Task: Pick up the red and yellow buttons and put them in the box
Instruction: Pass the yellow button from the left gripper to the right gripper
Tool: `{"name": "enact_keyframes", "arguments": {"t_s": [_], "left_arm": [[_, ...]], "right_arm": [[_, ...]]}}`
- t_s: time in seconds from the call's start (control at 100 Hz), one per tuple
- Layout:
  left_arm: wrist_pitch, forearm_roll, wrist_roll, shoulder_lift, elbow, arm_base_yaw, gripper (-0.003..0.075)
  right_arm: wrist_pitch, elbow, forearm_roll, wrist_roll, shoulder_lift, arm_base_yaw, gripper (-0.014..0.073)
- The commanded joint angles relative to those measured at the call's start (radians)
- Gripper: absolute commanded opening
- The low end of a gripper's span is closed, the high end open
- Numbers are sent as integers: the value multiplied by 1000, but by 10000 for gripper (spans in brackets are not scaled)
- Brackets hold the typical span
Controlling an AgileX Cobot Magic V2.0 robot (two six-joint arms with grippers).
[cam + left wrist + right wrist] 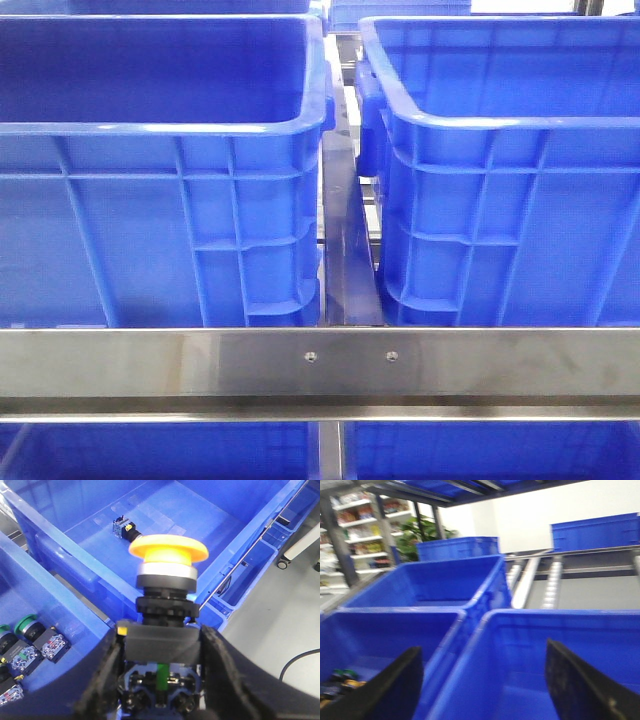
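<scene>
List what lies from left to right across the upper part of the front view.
Large blue plastic crate on the left → narrow metal frame strip in the gap → second large blue plastic crate on the right.

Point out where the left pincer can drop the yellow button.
The left pincer holds the yellow button. The bin floor beyond it is bare except one switch by the far wall. The near bin's corner, packed with green switches, is crowded.
</scene>
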Motion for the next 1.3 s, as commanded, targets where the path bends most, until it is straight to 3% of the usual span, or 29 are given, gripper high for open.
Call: {"name": "enact_keyframes", "arguments": {"t_s": [0.0, 0.1, 0.35, 0.65, 1.29], "left_arm": [[-87, -5, -7, -26, -30, -7, -19], [-87, -5, -7, -26, -30, -7, -19], [-87, -5, -7, -26, -30, -7, -19], [-87, -7, -7, -26, -30, -7, -19], [-87, -19, -7, -26, -30, -7, -19]], "right_arm": [[118, -26, 95, 16, 4, -2, 594], [247, -26, 154, 99, 29, -2, 594], [541, -29, 154, 357, 176, -2, 594], [801, -118, 154, 464, 385, 1, 594], [739, -328, 154, 492, 614, 233, 591]]}}
